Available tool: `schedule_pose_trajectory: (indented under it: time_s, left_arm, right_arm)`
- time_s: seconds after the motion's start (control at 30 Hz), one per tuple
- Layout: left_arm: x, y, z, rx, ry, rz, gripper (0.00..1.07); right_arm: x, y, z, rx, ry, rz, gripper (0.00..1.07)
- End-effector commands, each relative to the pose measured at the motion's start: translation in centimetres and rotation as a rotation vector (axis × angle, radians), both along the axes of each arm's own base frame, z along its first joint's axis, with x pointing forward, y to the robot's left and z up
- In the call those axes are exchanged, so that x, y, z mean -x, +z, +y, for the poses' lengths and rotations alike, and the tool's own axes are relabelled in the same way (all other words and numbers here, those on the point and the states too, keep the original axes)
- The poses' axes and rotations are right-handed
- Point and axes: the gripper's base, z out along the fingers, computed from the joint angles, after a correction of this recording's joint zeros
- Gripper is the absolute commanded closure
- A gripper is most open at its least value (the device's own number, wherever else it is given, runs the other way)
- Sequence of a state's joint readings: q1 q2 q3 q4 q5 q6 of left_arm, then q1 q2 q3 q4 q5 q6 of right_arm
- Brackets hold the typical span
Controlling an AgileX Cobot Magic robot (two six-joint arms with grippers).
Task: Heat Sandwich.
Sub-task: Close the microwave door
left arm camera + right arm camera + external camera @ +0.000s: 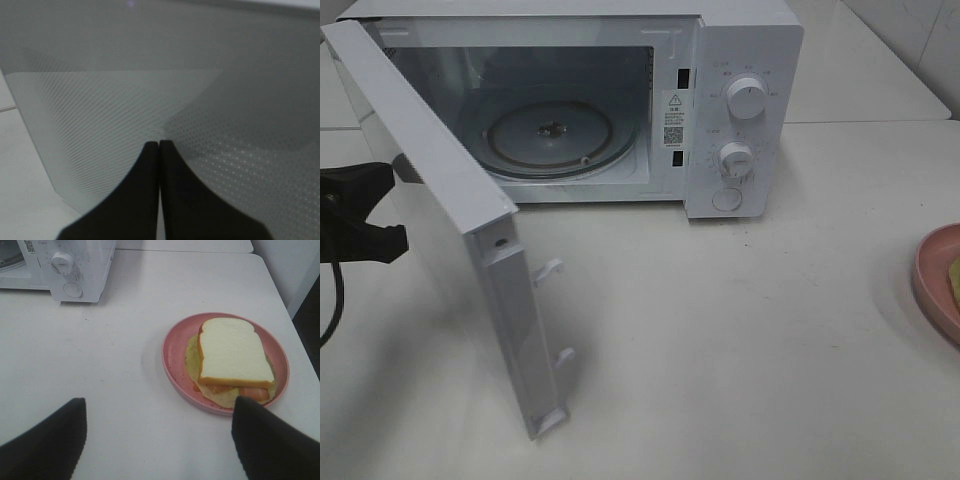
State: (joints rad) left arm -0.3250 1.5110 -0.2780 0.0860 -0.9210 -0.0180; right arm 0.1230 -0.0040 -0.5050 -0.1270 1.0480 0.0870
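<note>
While the microwave (pixel 740 110) door (pixel 440 210) gapes, sandwich (pixel 232 357) occupies plate (pixel 175 347).

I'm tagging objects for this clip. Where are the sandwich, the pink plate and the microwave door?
sandwich (pixel 232 352): right wrist view, on the top bread slice.
pink plate (pixel 175 347): right wrist view, on the bare inner rim beside the sandwich.
microwave door (pixel 430 180): exterior high view, on the open door's white inner frame.

A kitchen-like setup: a white microwave (pixel 620 100) on a white table (pixel 740 340) by tiled walls (pixel 910 40).
</note>
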Motion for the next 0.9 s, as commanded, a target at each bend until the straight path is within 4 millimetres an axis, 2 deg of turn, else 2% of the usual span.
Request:
schedule_pose_trajectory:
  time_s: [0.03, 0.13, 0.17, 0.3, 0.4, 0.6, 0.7, 0.9]
  left_arm:
    - [-0.4, 0.2, -1.3, 0.009, -0.004, -0.031, 1.06]
    - [-0.7, 0.1, -2.1, 0.022, -0.007, -0.025, 1.06]
    - [-1.2, 0.1, -3.0, 0.036, -0.012, -0.021, 1.06]
    - [-1.8, -0.1, -4.3, 0.052, -0.019, -0.016, 1.06]
    - [-2.7, -0.2, -6.0, 0.073, -0.027, -0.014, 1.06]
    - [-3.8, -0.2, -7.8, 0.089, -0.008, -0.02, 1.06]
    - [-4.8, 0.0, -9.7, 0.061, -0.001, -0.047, 1.06]
    - [-5.9, 0.2, -11.4, 0.076, 0.014, -0.048, 1.06]
  right_arm:
    - [0.3, 0.0, 0.0, 0.002, 0.001, -0.035, 0.31]
    - [0.3, 0.0, 0.0, 0.002, 0.001, -0.035, 0.31]
    - [0.3, 0.0, 0.0, 0.002, 0.001, -0.035, 0.31]
    - [0.3, 0.0, 0.0, 0.002, 0.001, -0.035, 0.31]
    - [0.3, 0.0, 0.0, 0.002, 0.001, -0.035, 0.31]
    - [0.3, 0.0, 0.0, 0.002, 0.001, -0.035, 0.31]
    - [0.3, 0.0, 0.0, 0.002, 0.001, -0.035, 0.31]
    - [0.3, 0.0, 0.0, 0.002, 0.001, -0.035, 0.31]
